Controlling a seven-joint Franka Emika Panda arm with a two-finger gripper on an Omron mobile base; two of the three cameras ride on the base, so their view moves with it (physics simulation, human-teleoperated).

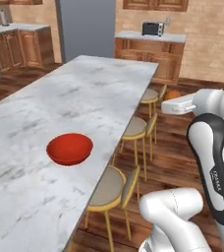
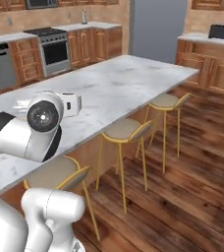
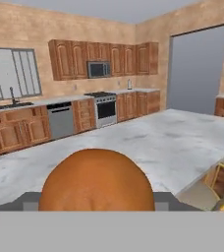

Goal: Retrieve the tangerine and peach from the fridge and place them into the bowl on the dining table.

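A glossy red bowl [image 1: 70, 148] sits on the marble dining table [image 1: 84, 93], near its right edge. Right of the stools [image 1: 136, 129], the gripper [image 1: 169, 101] holds the tangerine [image 1: 172, 94] (partly hidden) above the wooden floor.

Bright, even, soft rendered light

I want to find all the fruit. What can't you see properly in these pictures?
- Peach: I cannot spot it anywhere.
- Gripper fingers: in the hand view the tangerine covers part of them.
- Tangerine: in the left base view the white hand hides most of it.
- Bowl: it is out of sight in the right base view.
- Dining table: in the right base view the arm blocks the near end.
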